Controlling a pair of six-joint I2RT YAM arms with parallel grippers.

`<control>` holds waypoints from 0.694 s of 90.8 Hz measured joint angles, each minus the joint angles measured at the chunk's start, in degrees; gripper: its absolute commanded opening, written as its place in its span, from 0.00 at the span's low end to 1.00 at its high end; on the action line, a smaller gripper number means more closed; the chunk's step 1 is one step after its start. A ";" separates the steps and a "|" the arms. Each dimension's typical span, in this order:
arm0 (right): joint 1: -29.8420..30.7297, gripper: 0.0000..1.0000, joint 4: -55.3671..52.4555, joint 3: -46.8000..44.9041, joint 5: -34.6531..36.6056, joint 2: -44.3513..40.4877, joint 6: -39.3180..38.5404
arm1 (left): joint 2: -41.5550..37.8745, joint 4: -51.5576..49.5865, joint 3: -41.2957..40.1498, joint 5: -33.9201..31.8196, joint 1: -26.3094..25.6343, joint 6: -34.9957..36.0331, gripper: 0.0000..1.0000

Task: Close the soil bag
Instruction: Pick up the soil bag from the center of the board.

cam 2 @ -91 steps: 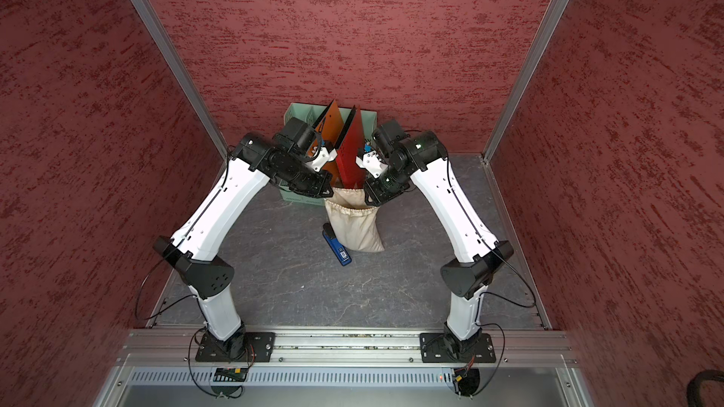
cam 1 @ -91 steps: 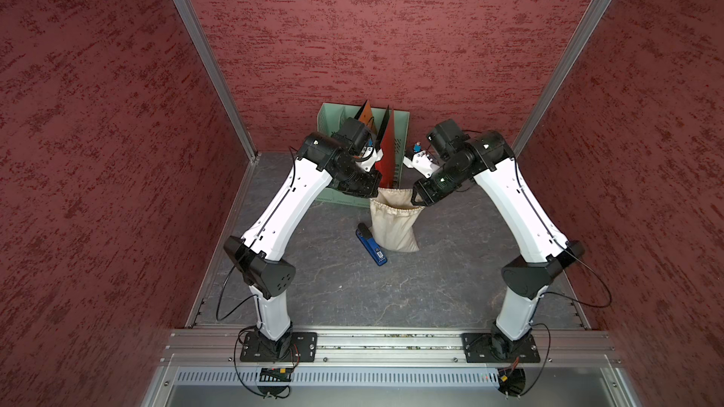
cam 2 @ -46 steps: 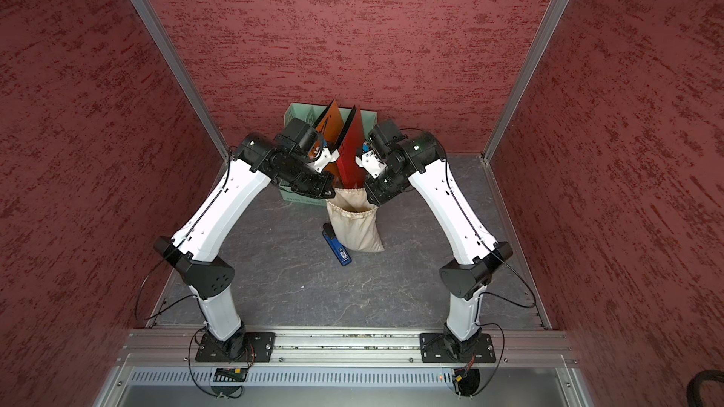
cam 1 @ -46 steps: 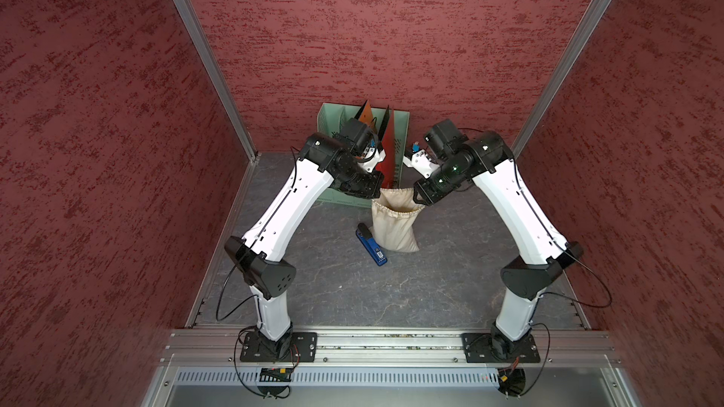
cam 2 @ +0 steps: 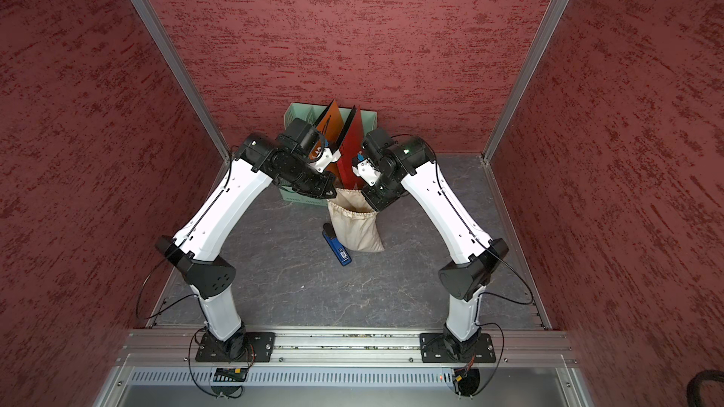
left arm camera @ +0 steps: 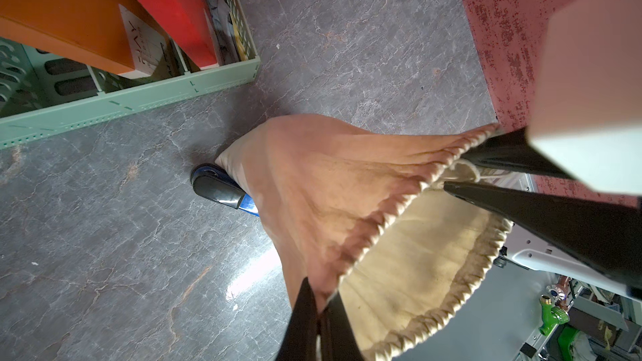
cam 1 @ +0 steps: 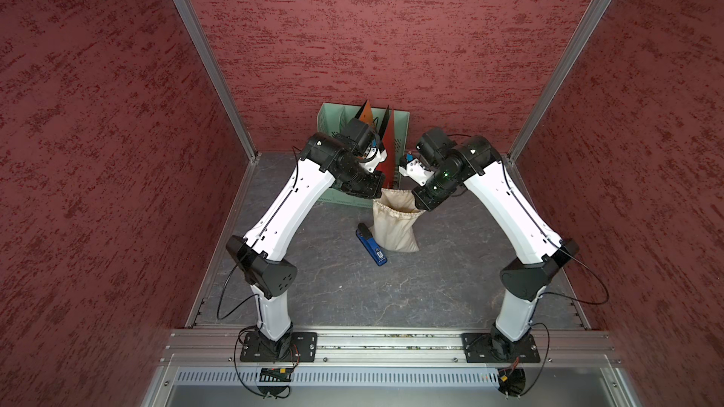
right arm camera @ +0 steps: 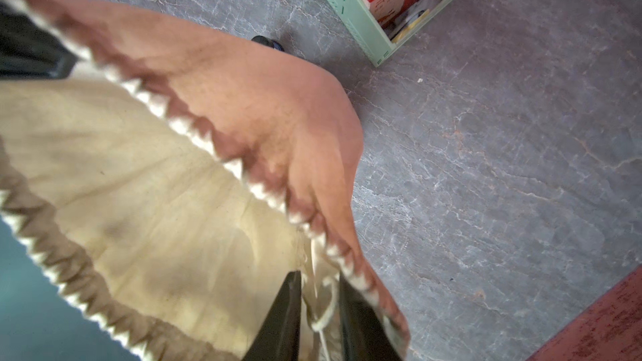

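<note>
The cream cloth soil bag stands on the grey floor with its ruffled neck wide open, between my two grippers. My left gripper is shut on one end of the rim, seen in a top view at the bag's left corner. My right gripper is still closing on the opposite end of the neck, its jaws narrow with the white drawstring loop and cloth between them. In the left wrist view the right gripper shows across the bag's mouth. The bag's inside looks pale; I see no contents.
A blue stapler lies on the floor against the bag's left side. A mint-green file rack with an orange folder and a red folder stands at the back wall behind both wrists. Red walls close in the back, left and right sides.
The right gripper's jaws have closed in on the bag's neck and drawstring. Both arms and the bag have barely shifted.
</note>
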 measured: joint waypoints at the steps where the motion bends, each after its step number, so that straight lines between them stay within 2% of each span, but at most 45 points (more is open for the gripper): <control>1: 0.04 0.00 0.00 0.00 0.02 0.00 0.37 | 0.00 0.00 0.00 -0.02 0.00 0.00 0.00; 25: 0.33 0.00 0.31 0.04 3.23 -0.61 0.37 | 0.00 0.00 0.00 -0.31 0.00 0.00 0.00; 34: 0.37 0.00 4.35 -1.05 3.17 -3.78 1.40 | 0.00 -0.02 0.00 -0.35 0.00 0.00 0.00; 63: -0.13 0.00 29.24 -22.12 -0.04 -23.93 9.05 | 0.00 -0.04 0.00 -0.57 0.00 -0.11 0.01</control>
